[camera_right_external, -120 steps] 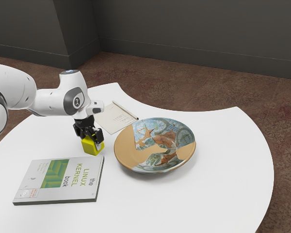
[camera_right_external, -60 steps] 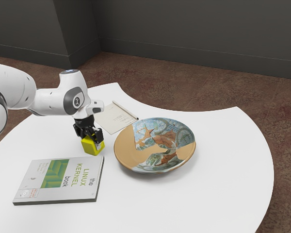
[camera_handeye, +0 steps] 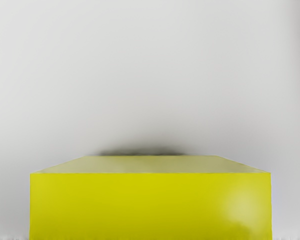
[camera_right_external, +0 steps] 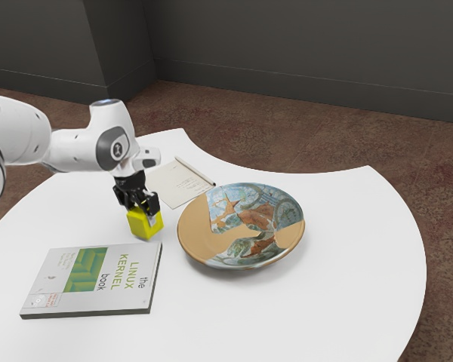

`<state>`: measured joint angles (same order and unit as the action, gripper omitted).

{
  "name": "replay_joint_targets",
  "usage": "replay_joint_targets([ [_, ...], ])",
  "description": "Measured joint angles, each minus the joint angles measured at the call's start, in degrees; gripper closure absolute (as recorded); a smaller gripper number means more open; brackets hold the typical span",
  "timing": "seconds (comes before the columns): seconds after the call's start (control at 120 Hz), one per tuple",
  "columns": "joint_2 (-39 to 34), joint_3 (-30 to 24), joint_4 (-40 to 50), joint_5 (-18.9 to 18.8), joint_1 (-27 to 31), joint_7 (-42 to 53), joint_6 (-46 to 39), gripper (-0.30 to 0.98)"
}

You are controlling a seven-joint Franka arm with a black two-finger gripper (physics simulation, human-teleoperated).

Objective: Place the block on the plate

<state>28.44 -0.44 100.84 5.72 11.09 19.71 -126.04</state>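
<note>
a: where is our block (camera_right_external: pixel 143 227), taking the plate (camera_right_external: pixel 201 235) as our mark?

b: toward the exterior view's left of the plate, apart from it, and it seems to stand on the table (camera_right_external: pixel 279 317). our gripper (camera_right_external: pixel 143 212) is right at its top.

a: do we have a grip on it?

b: we can't tell whether the hand is clenched on it or released. the wrist view puts the block close under us, no more.

a: so we make sure of the grip first?

b: we'd say so. let's line up squarely with the block's flat sides, sit low enough for a deep hold, then squeeze evenly. a shallow bite could let it slip or tip.

a: and after that?

b: a small straight lift to test the hold, then up past the plate's raised rim before we cross. we should aim for its middle, lower gently and let go only once the block rests; the curved bowl may make it slide or lean.
</note>
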Motion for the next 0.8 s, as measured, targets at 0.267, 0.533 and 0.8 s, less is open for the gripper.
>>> replay_joint_targets([
  [0.267,-3.5,-0.1,-0.2,-0.1,-0.6,-0.2,1.5,0.29],
  [0.533,-9.5,-0.3,-4.5,-0.4,-2.0,-0.5,7.7,0.29],
  [0.8,-11.3,-0.8,-7.6,-0.8,-7.1,-1.8,14.2,0.29],
])
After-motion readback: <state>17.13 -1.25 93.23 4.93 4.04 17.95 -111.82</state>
